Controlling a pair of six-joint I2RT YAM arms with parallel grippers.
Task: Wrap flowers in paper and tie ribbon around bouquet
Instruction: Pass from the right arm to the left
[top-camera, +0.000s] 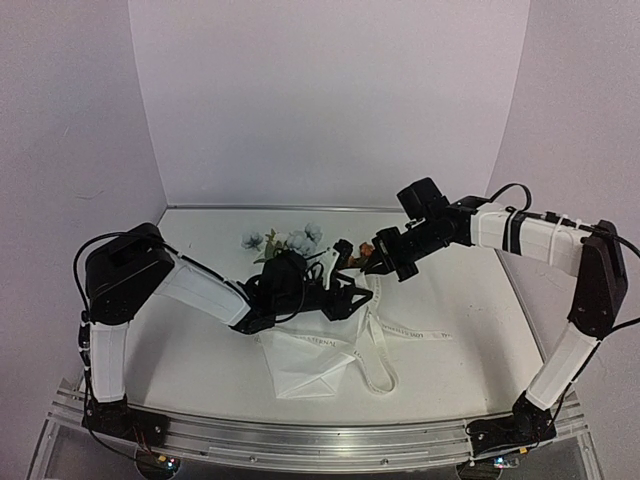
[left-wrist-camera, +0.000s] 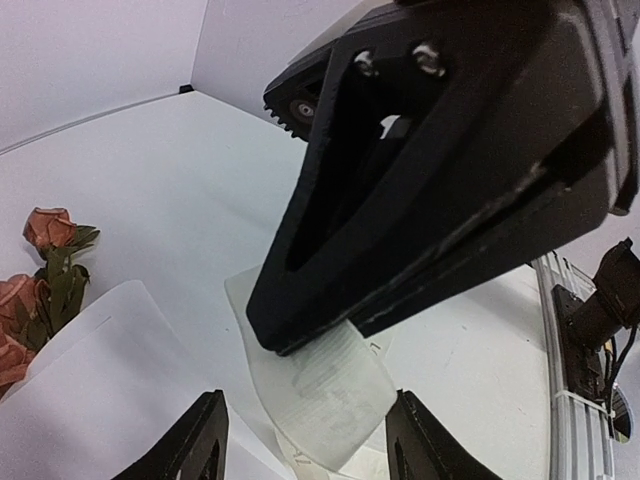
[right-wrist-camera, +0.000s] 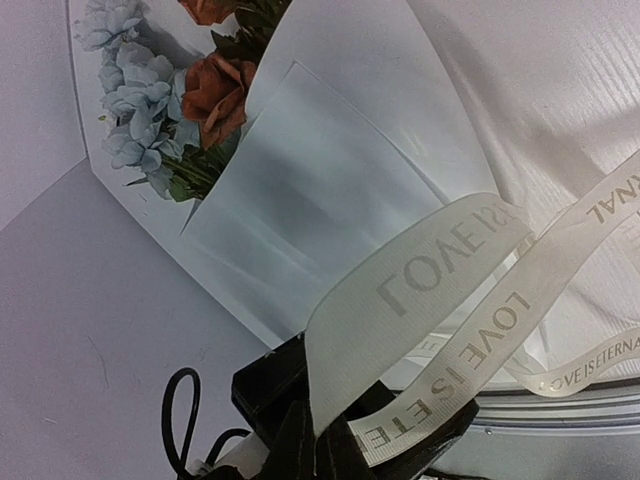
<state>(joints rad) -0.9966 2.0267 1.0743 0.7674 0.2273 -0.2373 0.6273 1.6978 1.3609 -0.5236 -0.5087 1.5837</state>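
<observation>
Ribbon (right-wrist-camera: 400, 295) clamped in fully closed right gripper (right-wrist-camera: 335, 440), right wrist view; behind, paper (right-wrist-camera: 330, 175) already coned around flowers (right-wrist-camera: 215, 92). Left wrist view: left gripper (left-wrist-camera: 305, 445) parted, empty, straddling ribbon. Overhead: ribbon running across paper, looped and crossed at its right side, nothing knotted yet.

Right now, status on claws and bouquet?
Left claw open. Right claw shut on ribbon. Bouquet: flowers wrapped in paper. No knot visible; claws close together.

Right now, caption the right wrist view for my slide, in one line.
Right jaws shut on the lettered ribbon, which loops over the paper wrapped around the flowers.
</observation>
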